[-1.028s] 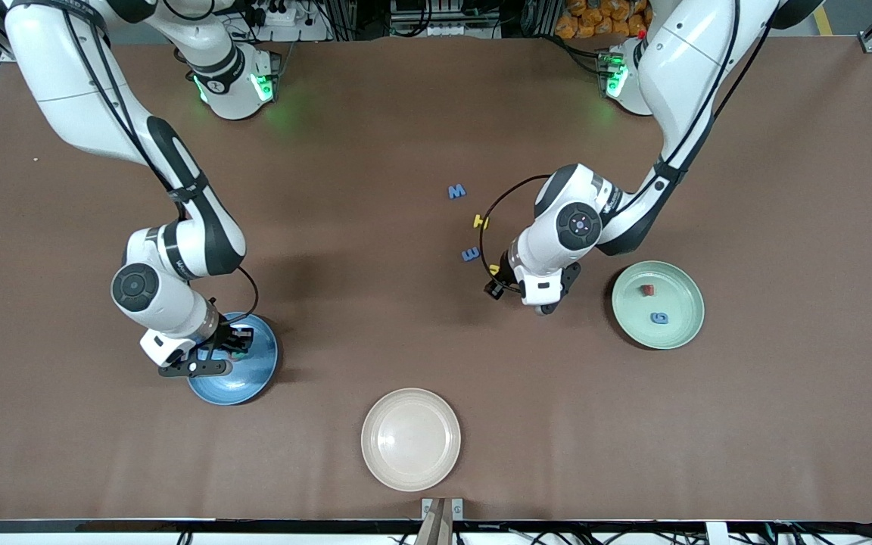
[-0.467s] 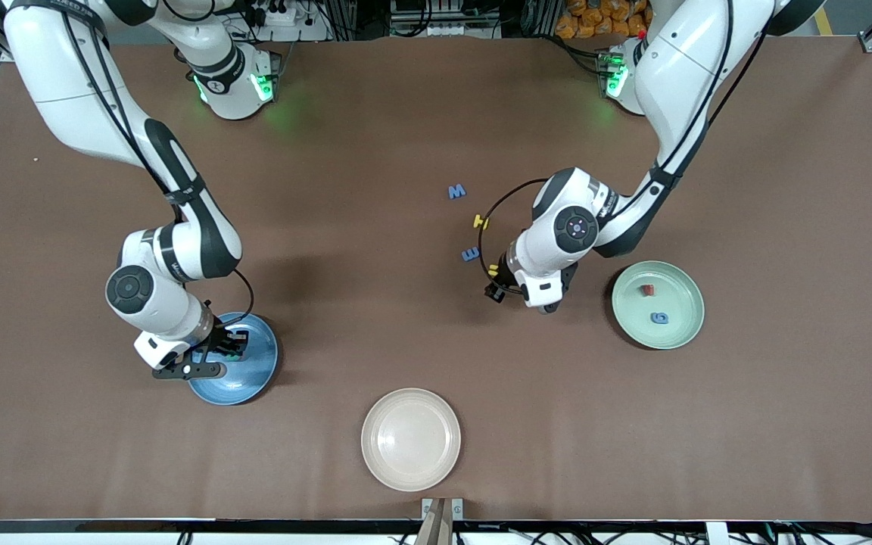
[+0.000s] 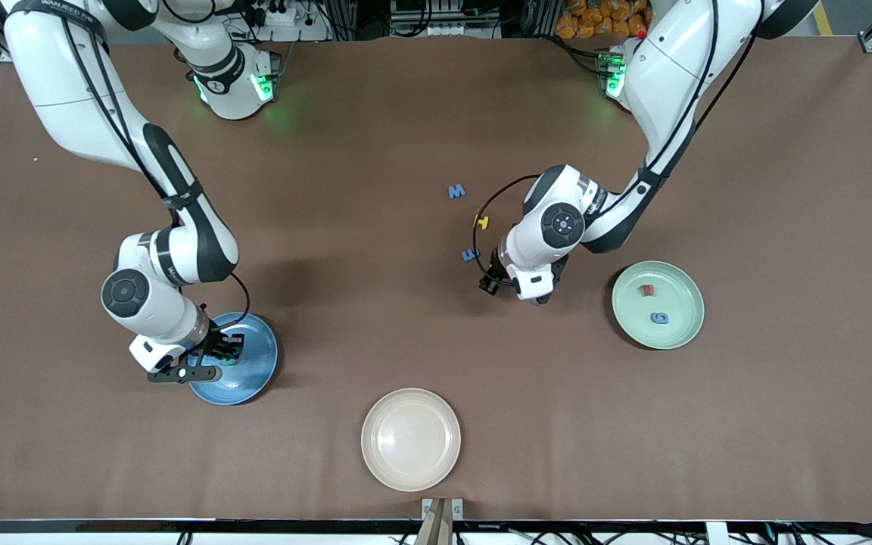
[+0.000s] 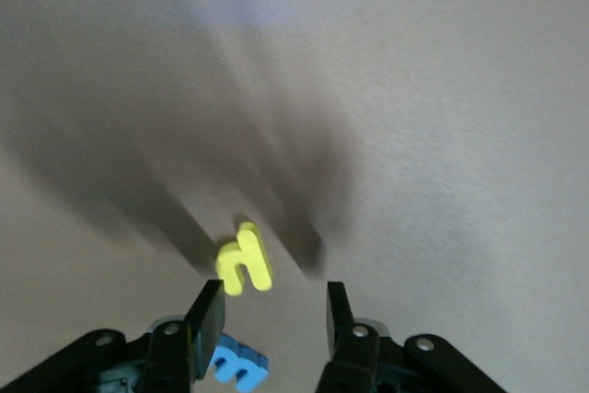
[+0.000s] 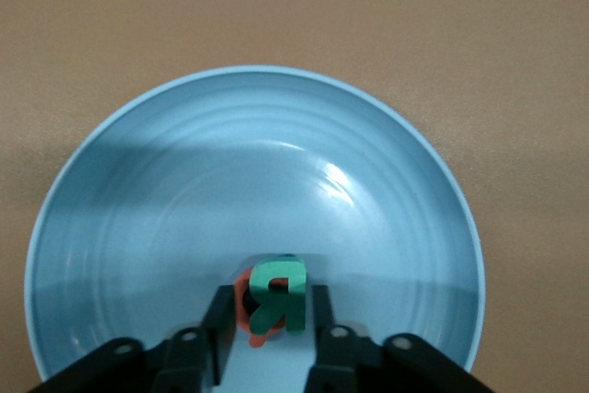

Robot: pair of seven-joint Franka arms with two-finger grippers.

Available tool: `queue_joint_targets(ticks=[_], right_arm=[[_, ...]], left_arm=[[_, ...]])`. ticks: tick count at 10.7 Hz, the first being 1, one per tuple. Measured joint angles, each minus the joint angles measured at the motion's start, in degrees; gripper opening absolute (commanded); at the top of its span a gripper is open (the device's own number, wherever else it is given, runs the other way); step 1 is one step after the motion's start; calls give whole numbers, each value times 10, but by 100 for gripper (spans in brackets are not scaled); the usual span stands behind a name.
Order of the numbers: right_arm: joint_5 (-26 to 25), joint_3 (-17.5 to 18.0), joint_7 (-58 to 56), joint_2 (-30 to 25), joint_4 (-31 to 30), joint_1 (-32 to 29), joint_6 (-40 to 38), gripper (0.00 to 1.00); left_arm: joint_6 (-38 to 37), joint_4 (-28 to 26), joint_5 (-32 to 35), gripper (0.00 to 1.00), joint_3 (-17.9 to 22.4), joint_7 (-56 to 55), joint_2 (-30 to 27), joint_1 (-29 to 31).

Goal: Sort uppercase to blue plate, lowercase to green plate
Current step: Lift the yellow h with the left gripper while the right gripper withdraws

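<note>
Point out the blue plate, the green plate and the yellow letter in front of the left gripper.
blue plate [image 5: 184, 163]: right wrist view, bare inner floor.
green plate [image 3: 682, 291]: front view, bare inner surface near the rim.
yellow letter [image 4: 244, 262]: left wrist view, middle of the letter.

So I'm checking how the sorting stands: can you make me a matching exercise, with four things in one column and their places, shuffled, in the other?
Things:
1. teal letter
2. blue rounded letter
3. yellow letter
4. cream plate

Places:
A. on the green plate
B. nearest the front camera of the three plates
C. within the rim of the blue plate
D. on the bare table, between two blue letters

Pairs: 1-C, 2-A, 3-D, 4-B
</note>
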Motion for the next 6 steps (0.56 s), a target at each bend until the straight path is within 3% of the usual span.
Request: queue_joint_targets(ticks=[3, 6], right_arm=[[0, 0, -1, -1, 13, 11, -12, 100], [1, 0, 2, -33, 36, 41, -104, 100]], left_arm=[[10, -19, 2, 53, 1, 0, 0, 0], [10, -20, 3, 50, 1, 0, -1, 0]])
